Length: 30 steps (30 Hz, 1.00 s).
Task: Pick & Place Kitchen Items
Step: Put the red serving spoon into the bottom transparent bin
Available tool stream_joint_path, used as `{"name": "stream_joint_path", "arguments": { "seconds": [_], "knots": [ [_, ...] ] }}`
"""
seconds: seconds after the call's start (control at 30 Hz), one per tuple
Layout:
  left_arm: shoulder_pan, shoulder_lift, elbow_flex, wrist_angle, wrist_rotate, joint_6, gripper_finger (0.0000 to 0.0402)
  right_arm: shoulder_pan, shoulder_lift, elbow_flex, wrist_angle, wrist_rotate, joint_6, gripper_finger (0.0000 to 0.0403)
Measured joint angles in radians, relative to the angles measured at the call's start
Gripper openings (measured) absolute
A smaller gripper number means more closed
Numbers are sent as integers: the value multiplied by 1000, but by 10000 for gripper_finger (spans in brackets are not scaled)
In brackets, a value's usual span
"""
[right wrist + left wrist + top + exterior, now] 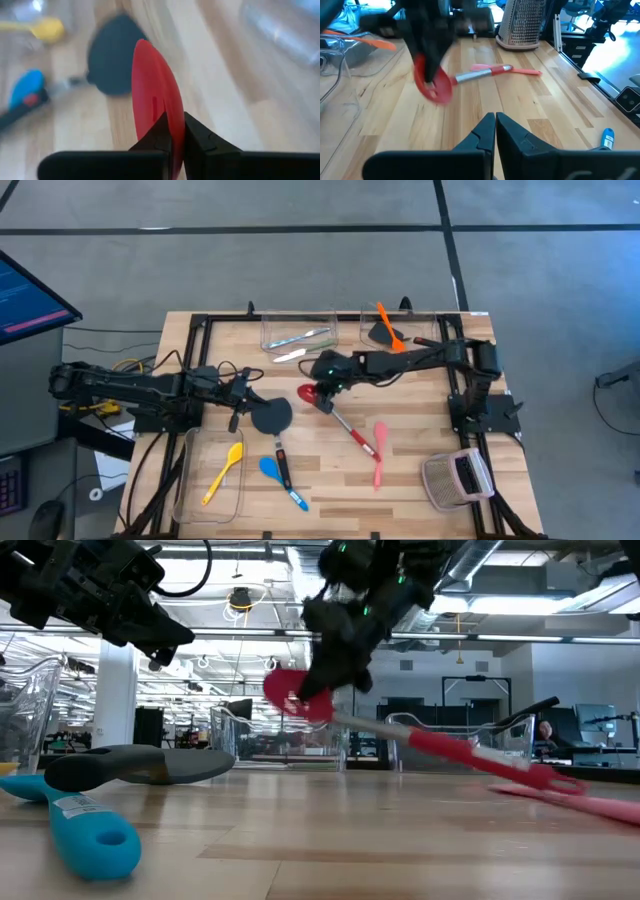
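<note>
Right tool (322, 393) clamped on red slotted plastic spoon's (308, 393) bowl edge, handle dragging on wooden desk (400, 470) | left tool (241, 394) shut, empty | advice: lift slowly, thin edge could slip.

Smooth, probably plastic red slotted spoon (155, 112)

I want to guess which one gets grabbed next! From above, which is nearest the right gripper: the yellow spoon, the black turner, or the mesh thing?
From the right gripper, shut on the red spoon:
1. Black turner, just beside it, toward the left arm.
2. Yellow spoon, farther left, in the near bin.
3. Mesh thing, far off at the near right corner.
</note>
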Motion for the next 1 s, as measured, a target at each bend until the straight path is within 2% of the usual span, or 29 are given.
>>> {"name": "stream_joint_path", "arguments": {
  "seconds": [0.27,0.43,0.67,0.8,1.0],
  "knots": [
    [0,0,0,6,0,0,3,-4,-202,0,61,48,-74,11],
    [0,0,0,92,0,1,3,-1,-293,0,173,49,-138,11],
    [0,0,1,275,0,2,3,22,-315,1,350,49,-242,11],
    [0,0,1,314,-7,3,3,34,-314,1,390,48,-274,11],
    [0,46,1,350,-81,0,5,45,-317,1,440,47,-306,11]
  ]
}}
